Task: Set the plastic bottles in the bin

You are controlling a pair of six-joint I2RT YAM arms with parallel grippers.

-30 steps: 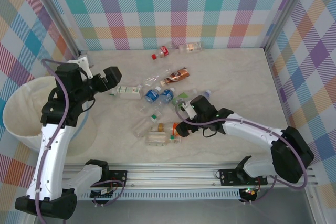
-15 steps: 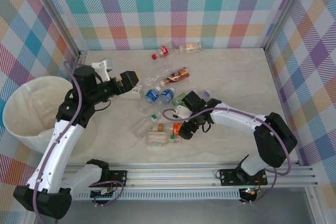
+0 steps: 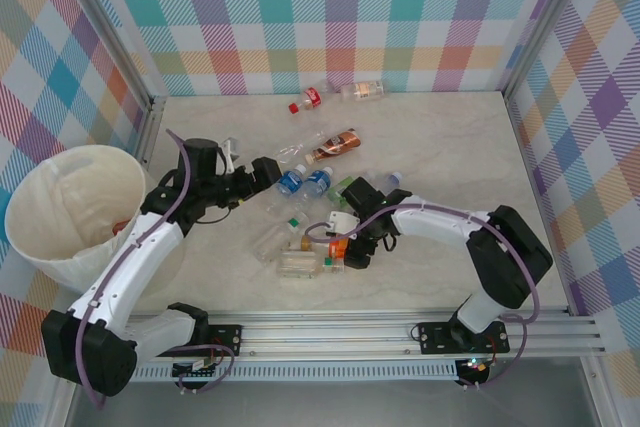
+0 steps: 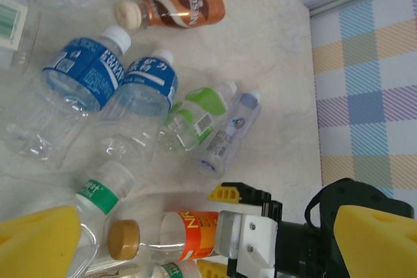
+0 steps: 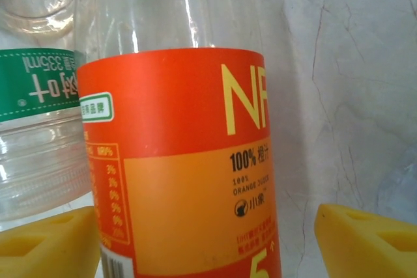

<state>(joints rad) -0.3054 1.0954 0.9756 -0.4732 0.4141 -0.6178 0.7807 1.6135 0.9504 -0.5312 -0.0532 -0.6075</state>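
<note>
The bin point(image 3: 40, 237) stands at the desk's point(image 3: 450, 147) left edge. A red speck inside its near rim may be a bottle, but it is too small to tell. The plastic bottles point(image 3: 318, 183) lie scattered mid-desk, outside it. The right hand point(image 5: 195, 242) straddles the orange-labelled bottle point(image 5: 189, 161), its pads apart with a gap on one side. The left hand point(image 3: 265, 169) hangs wide open near two blue-labelled bottles point(image 4: 98, 73).

- The bin point(image 3: 60, 202) is creamy white.
- The bench point(image 3: 450, 147) is pale beige with thin grey lines.
- The walls point(image 3: 340, 17) have checks in many colours.
- The orange bottle point(image 5: 189, 180) has an orange label with yellow letters.
- The blue bottles point(image 4: 85, 73) have blue labels and white caps.
</note>
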